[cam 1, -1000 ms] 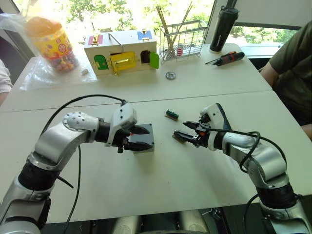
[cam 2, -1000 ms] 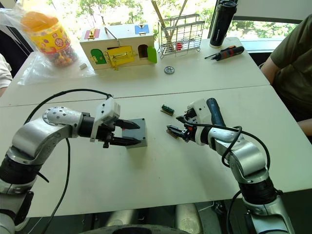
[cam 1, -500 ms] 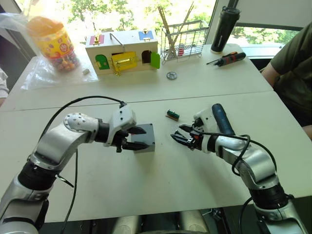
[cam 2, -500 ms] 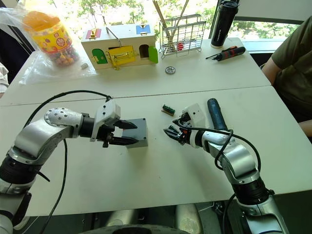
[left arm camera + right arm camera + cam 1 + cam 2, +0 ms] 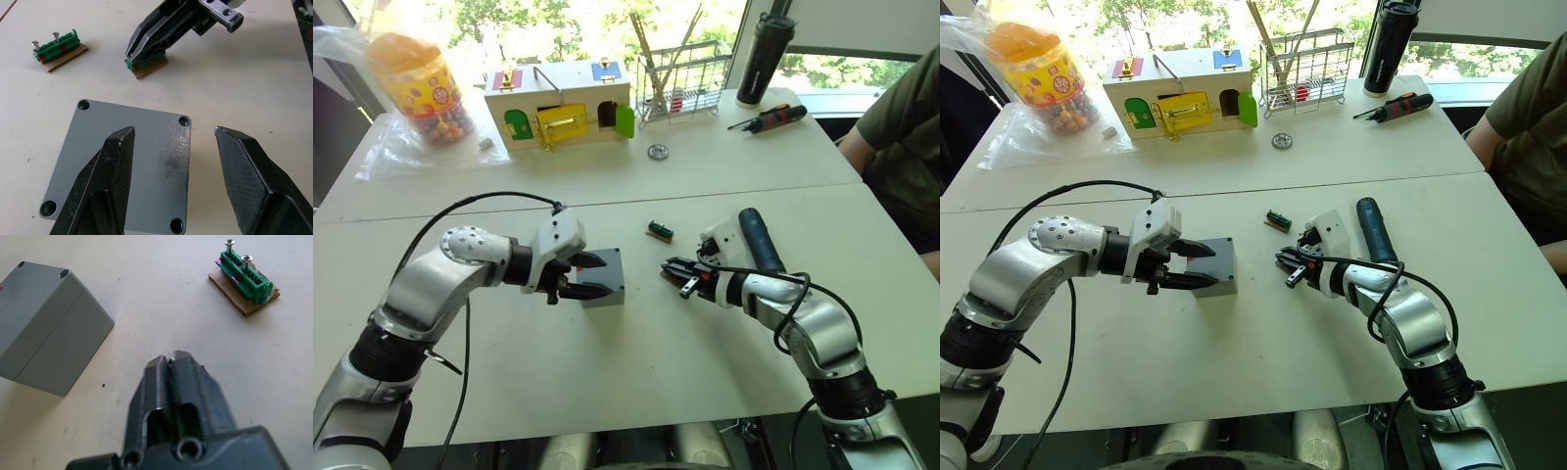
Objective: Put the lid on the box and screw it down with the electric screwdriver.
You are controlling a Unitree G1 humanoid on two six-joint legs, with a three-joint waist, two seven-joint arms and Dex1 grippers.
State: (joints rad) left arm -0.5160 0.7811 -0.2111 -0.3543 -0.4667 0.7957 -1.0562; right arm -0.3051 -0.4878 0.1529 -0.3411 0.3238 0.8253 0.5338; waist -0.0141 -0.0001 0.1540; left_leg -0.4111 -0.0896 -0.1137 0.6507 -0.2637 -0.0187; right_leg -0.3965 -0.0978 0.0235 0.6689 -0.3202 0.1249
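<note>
lid (image 5: pixel 156 161) already sits flush on the box (image 5: pixel 49 333), seam visible round the sides. The near right corner hole already has a screw in it, the other three look empty, so by my read the lid isn't fully screwed down yet. Box is mid-table (image 5: pixel 636 372), right in front of the left gripper (image 5: pixel 172 131). Its fingers are spread wide and hang over the lid top, and I can't tell if they touch it. Right gripper (image 5: pixel 674 271) is near the box on the robot's right with a clear gap of table between. Its fingers are pinched together, tips down at a small green screw holder (image 5: pixel 145 66). There's a thin sliver between the tips that may be a screw, can't confirm. A second green holder (image 5: pixel 244 274) with two screws standing in it lies just beyond, farther from the robot. electric screwdriver (image 5: pixel 756 240) lies loose on the table, nobody gripping it, just past the right wrist on the side away from the box. Its long axis runs roughly away from the robot, close to parallel with the right forearm. Key relation: tool is on the right arm's outer side and the box on its inner side. So the right arm is the near one for the pickup, then has to swing the bit leftward across to the lid corners. Left arm is placed to steady the box.
</note>
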